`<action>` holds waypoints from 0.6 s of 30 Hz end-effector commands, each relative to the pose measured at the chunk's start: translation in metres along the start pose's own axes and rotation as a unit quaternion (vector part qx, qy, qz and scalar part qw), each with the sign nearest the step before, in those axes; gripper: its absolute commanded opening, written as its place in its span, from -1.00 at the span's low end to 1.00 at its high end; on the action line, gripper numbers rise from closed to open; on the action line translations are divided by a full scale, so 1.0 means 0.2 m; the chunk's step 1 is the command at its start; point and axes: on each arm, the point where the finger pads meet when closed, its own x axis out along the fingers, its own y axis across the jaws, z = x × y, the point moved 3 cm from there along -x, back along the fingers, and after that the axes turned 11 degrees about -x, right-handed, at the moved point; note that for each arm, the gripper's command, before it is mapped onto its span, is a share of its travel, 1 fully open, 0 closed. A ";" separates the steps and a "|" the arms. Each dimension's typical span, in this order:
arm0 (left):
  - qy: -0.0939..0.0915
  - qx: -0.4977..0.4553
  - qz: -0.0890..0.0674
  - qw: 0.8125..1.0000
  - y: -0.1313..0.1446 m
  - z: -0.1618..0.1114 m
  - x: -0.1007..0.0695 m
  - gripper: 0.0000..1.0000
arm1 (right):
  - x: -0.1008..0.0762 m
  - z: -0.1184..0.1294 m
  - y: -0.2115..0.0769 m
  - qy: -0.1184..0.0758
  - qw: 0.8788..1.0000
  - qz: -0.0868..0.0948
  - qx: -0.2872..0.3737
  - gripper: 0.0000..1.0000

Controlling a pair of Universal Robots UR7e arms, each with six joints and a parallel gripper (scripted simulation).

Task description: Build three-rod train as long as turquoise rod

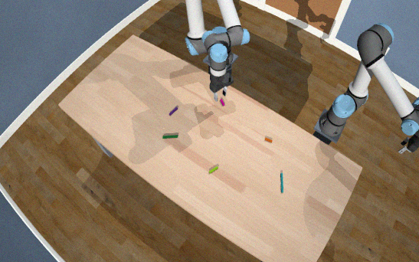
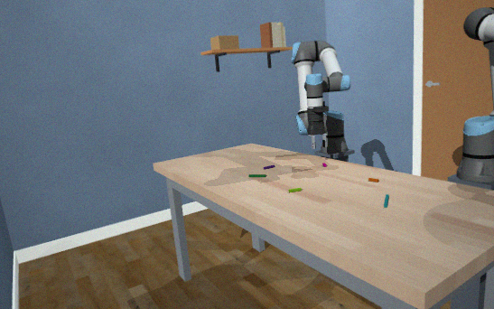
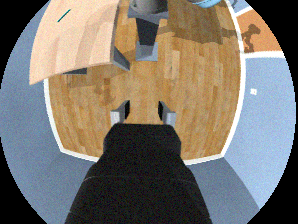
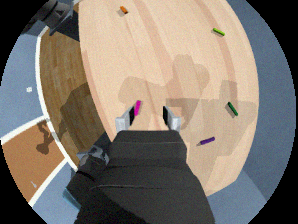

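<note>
Turquoise rod (image 1: 282,181) (image 2: 386,201) (image 3: 64,15) out of R wrist view; R gripper (image 1: 220,96) (image 2: 318,145) (image 4: 149,118) above magenta rod (image 1: 222,102) (image 2: 324,164) (image 4: 137,107), wide open, nothing held; L gripper (image 1: 403,146) (image 3: 143,113) ditto.

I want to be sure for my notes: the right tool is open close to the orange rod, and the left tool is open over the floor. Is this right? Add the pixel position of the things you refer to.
Not quite: the rod close to the open right tool (image 1: 220,94) (image 2: 318,145) (image 4: 149,116) is the magenta rod (image 1: 222,102) (image 2: 324,164) (image 4: 137,107), as the right wrist view shows. The left tool (image 1: 403,146) (image 3: 144,106) is indeed open over the floor (image 1: 168,214) (image 2: 107,262) (image 3: 145,85) (image 4: 65,75).
</note>
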 end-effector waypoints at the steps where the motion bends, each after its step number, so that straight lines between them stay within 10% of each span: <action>1: -0.001 0.000 0.000 1.000 0.00 0.00 0.00 1.00 | 0.00 0.01 0.06 0.002 0.998 -0.002 -0.063 1.00; 18: -0.001 0.000 0.000 1.000 0.00 0.00 0.00 1.00 | 0.00 0.12 0.27 0.002 0.962 -0.001 -0.272 1.00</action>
